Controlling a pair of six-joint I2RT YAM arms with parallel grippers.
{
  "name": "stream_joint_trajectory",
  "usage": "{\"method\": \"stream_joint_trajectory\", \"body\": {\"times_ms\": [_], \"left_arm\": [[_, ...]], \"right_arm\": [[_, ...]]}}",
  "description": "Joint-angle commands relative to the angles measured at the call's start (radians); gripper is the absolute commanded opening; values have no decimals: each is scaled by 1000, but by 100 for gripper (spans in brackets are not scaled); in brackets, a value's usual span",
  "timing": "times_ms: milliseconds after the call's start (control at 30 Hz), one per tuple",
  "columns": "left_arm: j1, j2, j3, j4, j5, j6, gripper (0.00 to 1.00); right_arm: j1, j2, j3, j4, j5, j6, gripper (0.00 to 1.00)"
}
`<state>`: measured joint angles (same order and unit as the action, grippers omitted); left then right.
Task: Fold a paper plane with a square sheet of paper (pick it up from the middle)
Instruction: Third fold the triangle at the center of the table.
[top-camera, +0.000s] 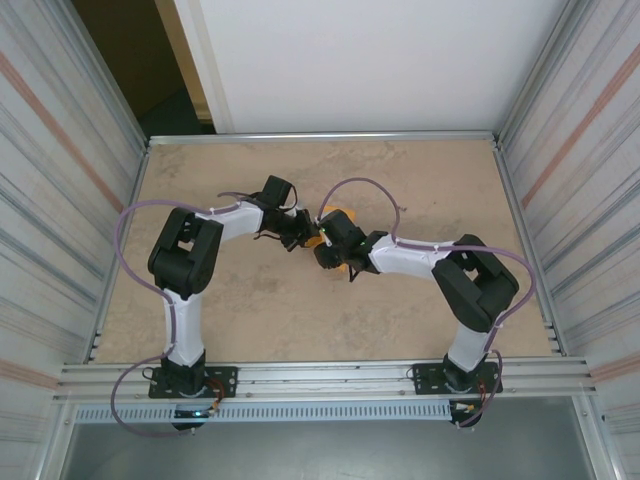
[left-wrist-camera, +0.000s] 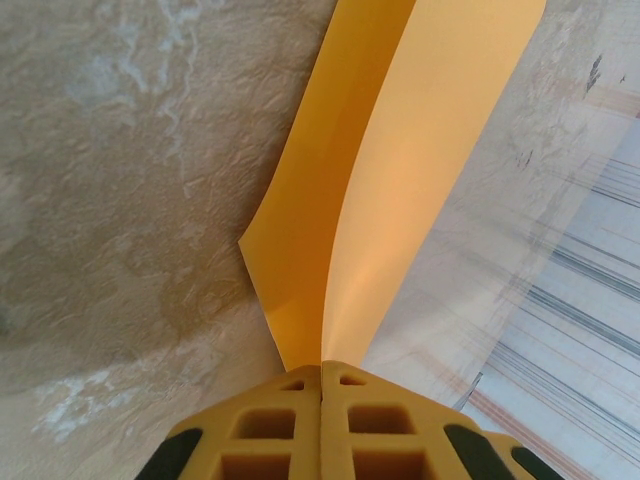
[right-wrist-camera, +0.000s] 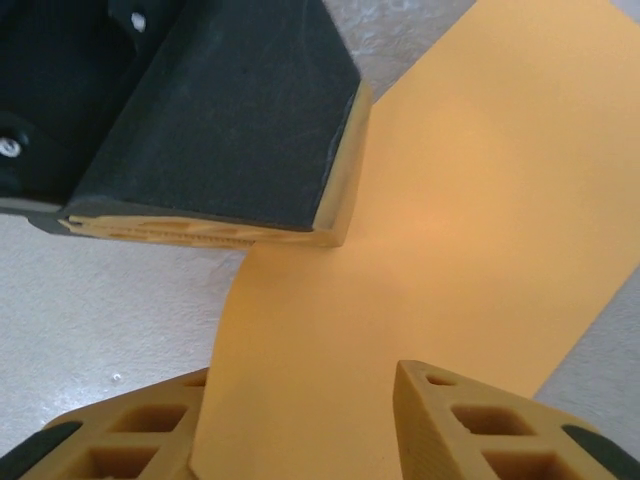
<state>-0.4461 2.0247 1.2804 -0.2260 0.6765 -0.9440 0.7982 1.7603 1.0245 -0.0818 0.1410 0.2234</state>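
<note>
- The left gripper (left-wrist-camera: 322, 368), at the bottom centre of its wrist view, is clenched on the square sheet of paper (left-wrist-camera: 400, 150).
- The right gripper (right-wrist-camera: 305, 385) is released, with the sheet lying between its separated fingers.
- In the top view, the sheet is at the frame centre.

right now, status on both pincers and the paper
Left pincer shut on orange paper. Right pincer open, paper between fingers. Pincers close together.

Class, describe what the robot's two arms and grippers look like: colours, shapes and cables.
The left arm and right arm each have chunky black joints and white links, with a pale lilac cable looping alongside. The left gripper and right gripper have yellow-orange fingers moulded with square hollows, black at the outer edges.
</note>
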Motion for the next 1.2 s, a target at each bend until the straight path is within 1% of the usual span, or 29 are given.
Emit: {"method": "stream_joint_trajectory", "body": {"times_ms": [0, 267, 433, 567, 633, 733, 800, 933, 1067, 1167], "left_arm": [[0, -22, 7, 3, 1, -5, 4], [0, -23, 5, 6, 4, -10, 5], [2, -32, -1, 8, 5, -13, 8], [13, -45, -5, 0, -5, -6, 14], [30, -57, -12, -8, -16, 2, 20], [64, -84, -38, 6, -37, 19, 28], [85, -94, -51, 20, -42, 30, 31], [106, -107, -57, 73, -16, 50, 32], [94, -112, -40, 94, -1, 71, 33], [69, -86, -21, 95, 12, 81, 32]], "right_arm": [[-4, -40, -13, 16, 42, -10, 39], [-4, -10, 5, 1, 2, -11, 27], [-4, -5, 9, -5, -22, -15, 19], [-10, -14, 3, -9, -60, -18, 12], [-15, -25, -5, -9, -85, -18, 9], [-34, -49, -26, 1, -189, -28, 8], [-45, -68, -53, 20, -267, -28, 7], [-69, -93, -94, 40, -397, -17, 7], [-77, -104, -128, 55, -500, -3, 7], [-83, -105, -148, 76, -555, 11, 7]]}}
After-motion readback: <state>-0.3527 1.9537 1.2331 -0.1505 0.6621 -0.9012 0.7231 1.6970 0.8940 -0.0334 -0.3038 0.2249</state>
